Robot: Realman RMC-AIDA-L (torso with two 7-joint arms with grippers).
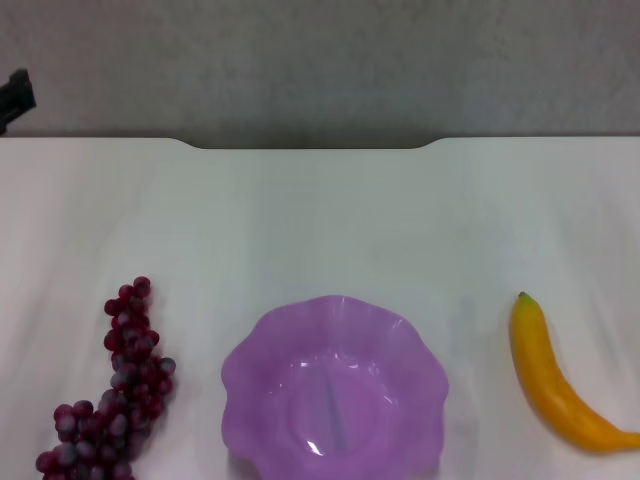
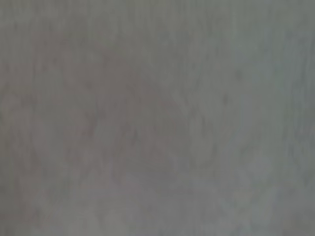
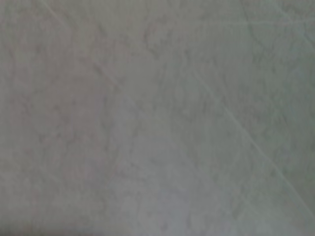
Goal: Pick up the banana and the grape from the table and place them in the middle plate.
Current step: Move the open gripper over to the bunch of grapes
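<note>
In the head view the purple scalloped middle plate [image 1: 335,392] sits empty at the near centre of the white table [image 1: 320,220]. The grape [image 1: 118,393], a long dark red-purple bunch, lies on the table left of the plate. The yellow-orange banana [image 1: 556,377] lies right of the plate, its dark tip pointing away from me. Only the tip of my left gripper shows in the head view. Both wrist views show only a plain grey surface, with none of the task's objects.
A small dark part of my left gripper shows at the far left edge, in the air. The table's far edge has a shallow notch [image 1: 310,146]. A grey floor lies behind it.
</note>
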